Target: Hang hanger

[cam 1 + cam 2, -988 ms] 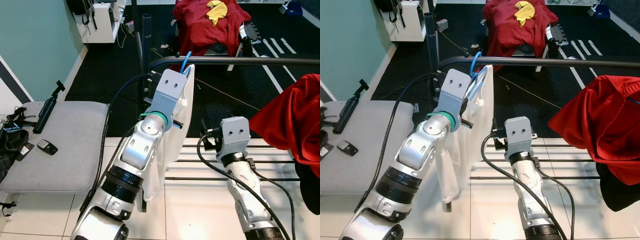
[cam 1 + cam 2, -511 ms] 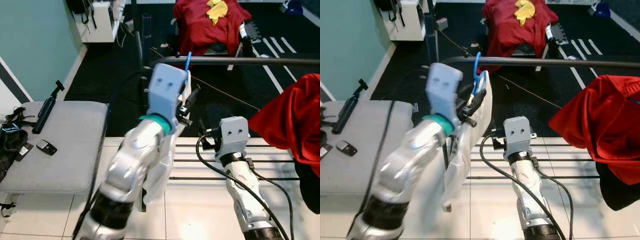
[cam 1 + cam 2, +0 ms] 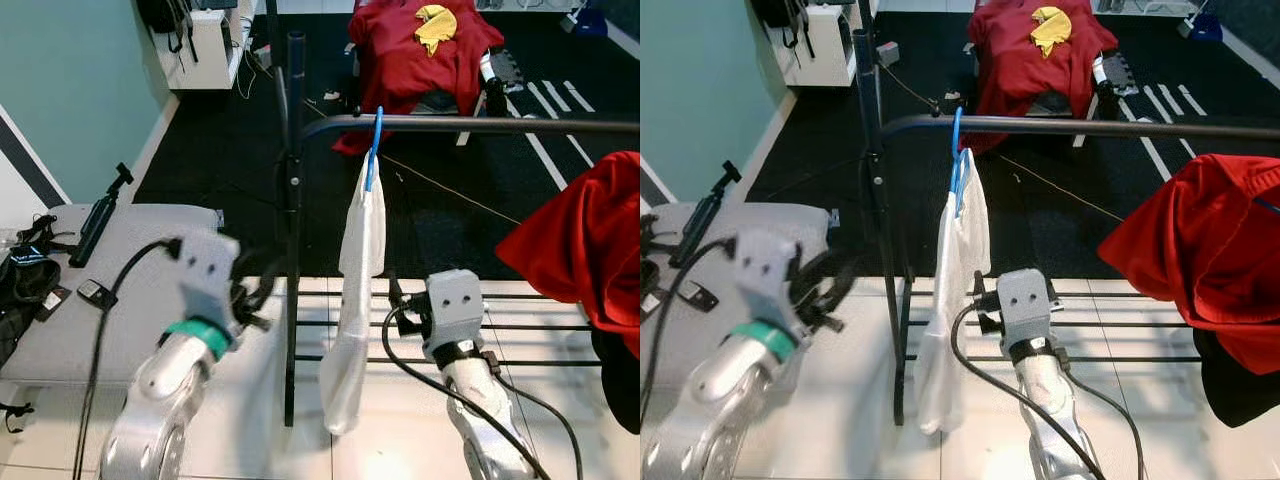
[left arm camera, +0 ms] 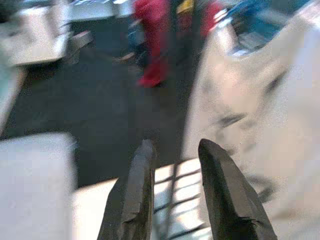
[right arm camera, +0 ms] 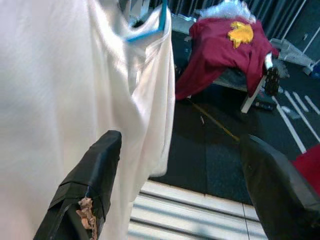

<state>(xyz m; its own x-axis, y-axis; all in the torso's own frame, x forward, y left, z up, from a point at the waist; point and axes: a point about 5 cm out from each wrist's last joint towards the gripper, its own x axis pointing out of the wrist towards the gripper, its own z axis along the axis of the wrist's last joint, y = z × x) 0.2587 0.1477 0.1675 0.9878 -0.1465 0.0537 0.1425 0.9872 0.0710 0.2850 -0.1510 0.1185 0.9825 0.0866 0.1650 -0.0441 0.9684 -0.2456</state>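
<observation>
A blue hanger (image 3: 374, 138) hangs by its hook on the black rail (image 3: 500, 124), carrying a white garment (image 3: 355, 290) that drapes straight down. My left gripper (image 3: 256, 298) is low and to the left of the rack post, apart from the garment. In the left wrist view its fingers (image 4: 134, 195) stand a little apart and hold nothing. My right gripper (image 5: 180, 190) is open and empty just right of the white garment (image 5: 60, 100), below the rail.
A red garment (image 3: 585, 240) hangs at the rail's right end. The rack's upright post (image 3: 293, 200) and low cross bars (image 3: 540, 325) stand before me. A grey bench (image 3: 90, 300) with a tripod and small items is at left. A red-draped chair (image 3: 420, 50) is behind.
My left gripper has let go of the hanger and dropped down and to the left. The hanger and white garment now hang free from the rail. The right arm barely moved.
</observation>
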